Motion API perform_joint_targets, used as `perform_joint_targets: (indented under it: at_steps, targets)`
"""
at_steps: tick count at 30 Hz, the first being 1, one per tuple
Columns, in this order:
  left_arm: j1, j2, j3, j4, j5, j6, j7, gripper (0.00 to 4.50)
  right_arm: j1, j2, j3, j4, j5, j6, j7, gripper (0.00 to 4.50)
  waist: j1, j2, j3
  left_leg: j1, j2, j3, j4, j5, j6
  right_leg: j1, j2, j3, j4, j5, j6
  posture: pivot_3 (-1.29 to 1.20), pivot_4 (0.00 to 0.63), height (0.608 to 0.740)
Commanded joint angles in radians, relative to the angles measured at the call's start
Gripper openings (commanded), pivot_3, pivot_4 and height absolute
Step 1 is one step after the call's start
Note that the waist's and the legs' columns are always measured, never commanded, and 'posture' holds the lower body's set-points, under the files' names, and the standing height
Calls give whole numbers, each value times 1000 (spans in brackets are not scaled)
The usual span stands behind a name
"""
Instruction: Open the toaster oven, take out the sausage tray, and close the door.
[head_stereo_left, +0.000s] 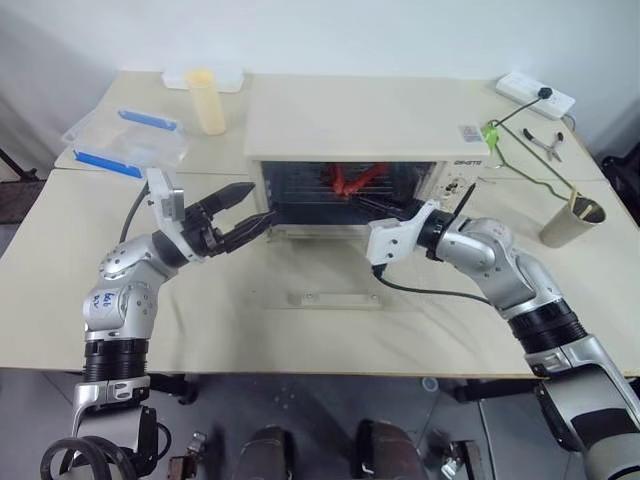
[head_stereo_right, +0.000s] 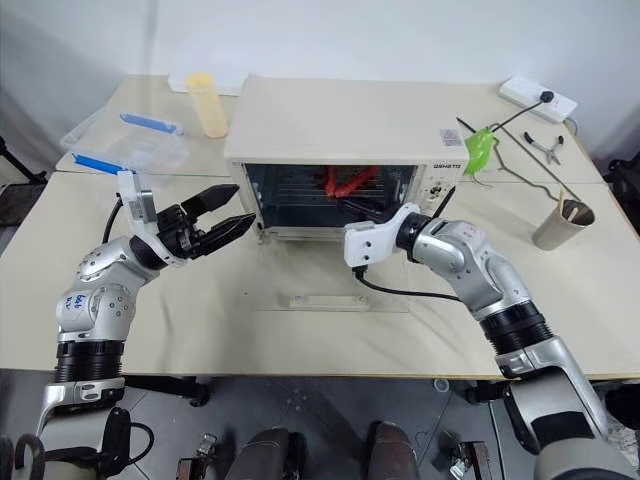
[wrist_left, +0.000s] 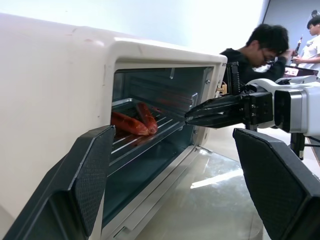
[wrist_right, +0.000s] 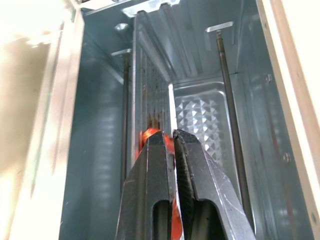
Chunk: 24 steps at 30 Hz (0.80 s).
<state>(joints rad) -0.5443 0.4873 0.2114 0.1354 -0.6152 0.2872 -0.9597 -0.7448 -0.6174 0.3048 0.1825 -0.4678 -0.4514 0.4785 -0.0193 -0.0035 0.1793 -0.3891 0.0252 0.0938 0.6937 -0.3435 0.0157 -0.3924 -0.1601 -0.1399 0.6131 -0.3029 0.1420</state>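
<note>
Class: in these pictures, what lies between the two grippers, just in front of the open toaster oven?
Between the left gripper and right gripper there is only the oven's open mouth above its lowered glass door, seen in both eye views.

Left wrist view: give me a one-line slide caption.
Toaster oven with door down, sausages on the tray inside; right claw shut at the opening.
</note>
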Motion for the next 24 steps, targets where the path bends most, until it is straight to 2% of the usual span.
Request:
perform_joint_targets:
  at_steps: [1,5,14,22,24]
  targets:
    - [-16,-1,-2,-9,5,-9,-3,4029,23,-14,-43,-60,17,44,17,260,-4,0,0,0,0,0,0,0,0,0,0,0,0,0,0,0,150,740]
    - [-28,-5,-9,-1,9,-11,-2,4029,44,29,-75,-76,59,178,26,260,-7,0,0,0,0,0,0,0,0,0,0,0,2,0,0,0,150,740]
    - [-40,-9,-14,12,14,-16,-1,4029,11,55,-19,-24,-80,192,-22,3086,-8,0,0,1,0,0,0,0,0,-1,0,0,3,0,0,0,150,740]
    - [-36,-15,-13,6,16,-18,7,4029,-38,94,2,67,-155,197,-112,3086,-8,0,0,1,0,0,1,0,0,-1,0,1,4,0,0,0,150,740]
    - [-35,-15,-12,6,16,-20,8,4029,-42,93,8,77,-163,188,-118,2533,-8,0,0,1,0,0,0,0,0,-1,0,1,5,0,0,0,150,740]
